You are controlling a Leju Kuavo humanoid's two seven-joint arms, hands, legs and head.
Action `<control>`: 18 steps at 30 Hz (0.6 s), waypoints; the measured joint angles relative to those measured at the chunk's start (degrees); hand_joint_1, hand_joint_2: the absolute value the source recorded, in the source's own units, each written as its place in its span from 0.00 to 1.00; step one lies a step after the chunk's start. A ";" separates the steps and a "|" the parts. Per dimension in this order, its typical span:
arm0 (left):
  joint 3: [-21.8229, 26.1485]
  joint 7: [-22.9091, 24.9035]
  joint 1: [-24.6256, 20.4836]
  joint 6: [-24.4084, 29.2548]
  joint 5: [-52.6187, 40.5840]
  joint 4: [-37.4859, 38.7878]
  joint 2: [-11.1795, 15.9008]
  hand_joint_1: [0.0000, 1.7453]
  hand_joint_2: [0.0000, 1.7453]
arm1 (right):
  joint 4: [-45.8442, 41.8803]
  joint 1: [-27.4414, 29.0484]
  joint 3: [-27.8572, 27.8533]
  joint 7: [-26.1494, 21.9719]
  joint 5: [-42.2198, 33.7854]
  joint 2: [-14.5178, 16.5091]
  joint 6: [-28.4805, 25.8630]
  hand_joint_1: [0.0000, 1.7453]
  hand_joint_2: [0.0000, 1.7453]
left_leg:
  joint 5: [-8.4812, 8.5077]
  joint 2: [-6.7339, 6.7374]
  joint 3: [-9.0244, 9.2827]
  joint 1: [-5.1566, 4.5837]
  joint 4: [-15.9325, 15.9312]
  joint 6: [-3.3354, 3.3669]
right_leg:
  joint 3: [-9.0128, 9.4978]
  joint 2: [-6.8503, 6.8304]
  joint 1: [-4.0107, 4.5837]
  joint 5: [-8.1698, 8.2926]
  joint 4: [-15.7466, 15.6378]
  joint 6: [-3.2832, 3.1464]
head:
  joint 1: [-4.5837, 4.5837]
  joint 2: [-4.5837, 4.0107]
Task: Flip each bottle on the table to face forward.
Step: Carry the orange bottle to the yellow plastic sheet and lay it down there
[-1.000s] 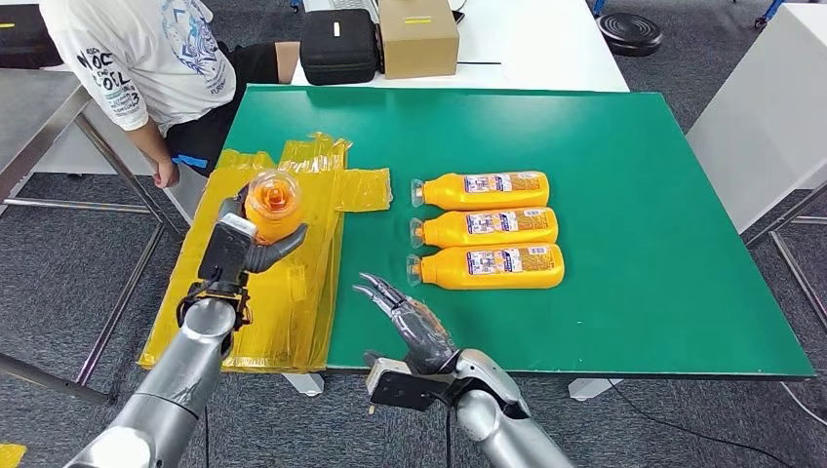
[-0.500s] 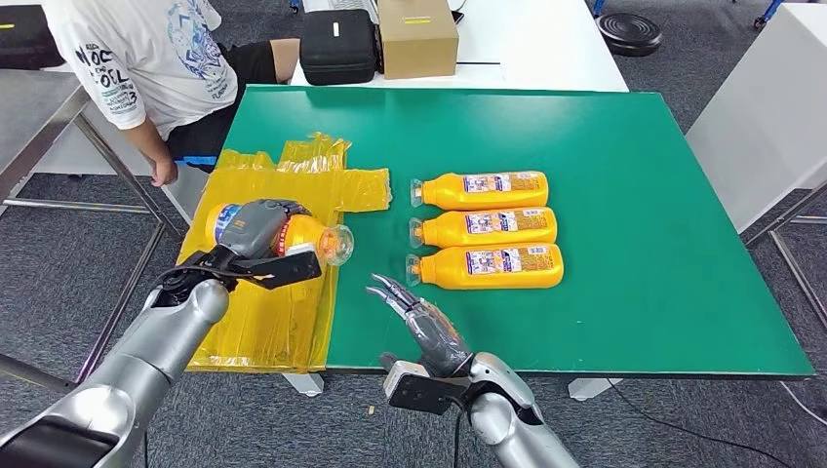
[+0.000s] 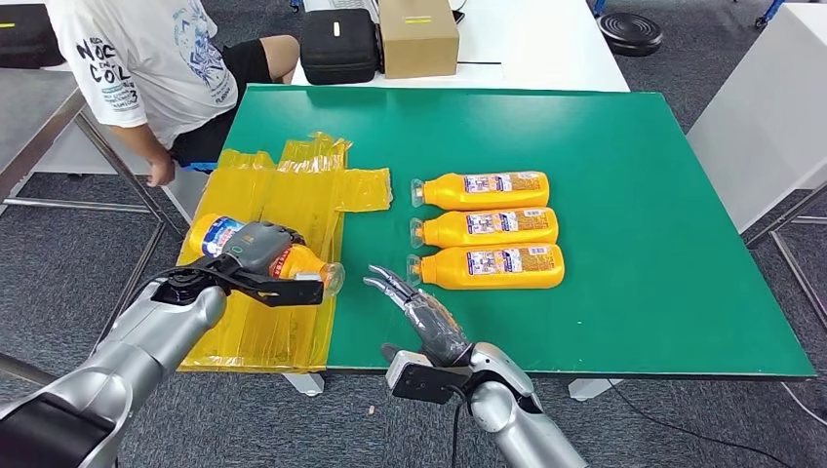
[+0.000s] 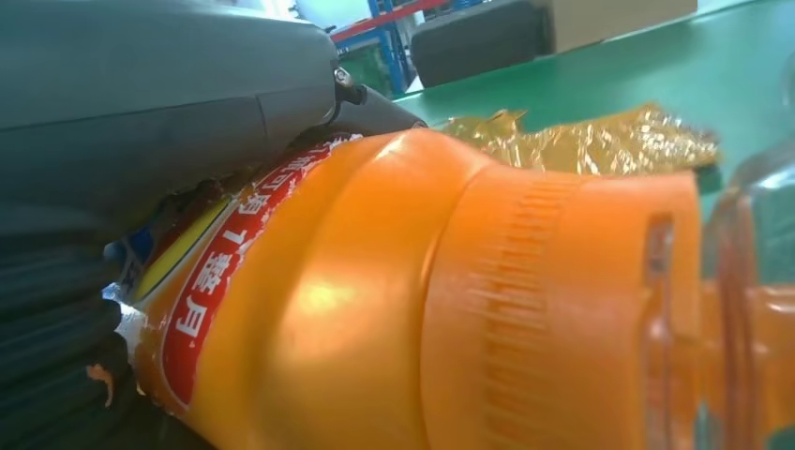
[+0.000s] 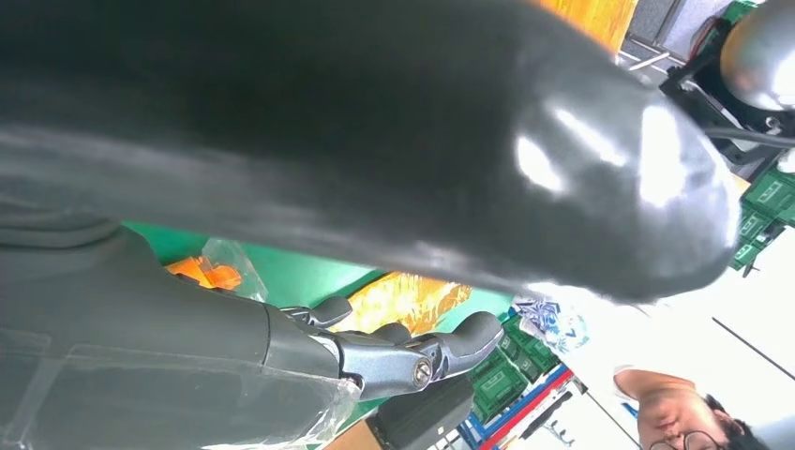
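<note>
Above yellow sheet [image 3: 293, 195], orange bottle [image 3: 302, 261] in left robot hand [image 3: 255, 252].

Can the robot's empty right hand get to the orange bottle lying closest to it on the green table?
Probably yes. The right hand hangs open just beside the clear cap of the nearest orange plastic bottle, with only bare green table between them. The left hand holds another orange bottle off to the side, out of the way.

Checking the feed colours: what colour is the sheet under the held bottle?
Translucent yellow sheet, clearest in the head view.
</note>
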 joint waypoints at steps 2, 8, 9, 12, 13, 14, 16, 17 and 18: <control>-0.74 0.40 -0.14 0.29 -0.22 0.91 -0.16 1.00 1.00 | 0.15 -0.03 0.01 -0.11 -0.02 0.00 0.00 0.00 0.00 | 0.00 0.00 0.00 0.00 0.00 0.00 | 0.00 0.00 0.00 0.00 0.00 0.00 | -0.01 0.00; -1.92 2.43 -0.41 1.10 -0.29 3.93 -1.18 1.00 1.00 | 0.38 -0.14 0.10 0.15 -0.38 0.01 -0.01 0.00 0.00 | 0.00 0.01 0.00 0.00 0.00 0.00 | 0.00 0.00 0.00 0.00 0.00 0.00 | -0.01 0.00; -2.00 2.86 -0.22 1.12 -0.16 4.69 -1.46 1.00 1.00 | 0.38 -0.14 0.13 0.34 -0.40 0.02 0.00 0.00 0.00 | 0.00 0.01 0.00 0.00 0.00 0.00 | 0.00 0.00 0.00 0.00 0.00 0.00 | -0.01 0.00; -2.07 3.69 0.24 1.32 0.09 6.44 -2.34 1.00 1.00 | 0.38 -0.28 0.17 1.06 -0.41 0.10 0.00 0.00 0.00 | 0.00 -0.03 0.00 0.00 0.00 0.00 | 0.02 -0.02 0.00 0.00 0.00 0.00 | -0.01 0.00; -2.07 3.84 0.23 1.38 0.10 6.85 -2.59 1.00 1.00 | 0.38 -0.39 0.19 1.32 -0.40 0.16 -0.01 0.00 0.00 | 0.00 -0.05 0.01 0.00 0.00 0.00 | 0.03 -0.03 0.00 0.00 0.00 0.00 | -0.02 0.00; -2.07 3.98 0.15 1.41 0.11 7.20 -2.80 1.00 1.00 | 0.38 -0.53 0.19 1.51 -0.40 0.22 -0.01 0.00 0.00 | 0.00 -0.06 0.02 0.00 -0.01 0.00 | 0.05 -0.04 -0.01 0.00 0.00 0.00 | -0.01 0.00; -2.07 4.27 0.02 1.41 0.11 7.80 -3.17 1.00 1.00 | 0.38 -0.76 0.20 1.77 -0.40 0.37 -0.01 0.00 0.00 | 0.00 -0.07 0.04 0.00 -0.01 0.00 | 0.08 -0.04 -0.01 0.00 -0.01 0.00 | -0.01 0.00; -2.07 4.38 -0.05 1.41 0.10 8.06 -3.34 1.00 1.00 | 0.38 -0.83 0.20 1.82 -0.40 0.44 -0.01 0.00 0.00 | 0.00 -0.07 0.06 0.00 -0.01 0.00 | 0.10 -0.05 -0.01 0.00 -0.01 0.00 | -0.01 0.00; -2.07 4.45 -0.10 1.41 0.10 8.26 -3.48 1.00 1.00 | 0.38 -0.89 0.21 1.88 -0.40 0.50 -0.01 0.00 0.00 | 0.01 -0.07 0.07 0.00 -0.01 0.01 | 0.12 -0.05 -0.01 0.00 -0.01 0.00 | -0.01 0.00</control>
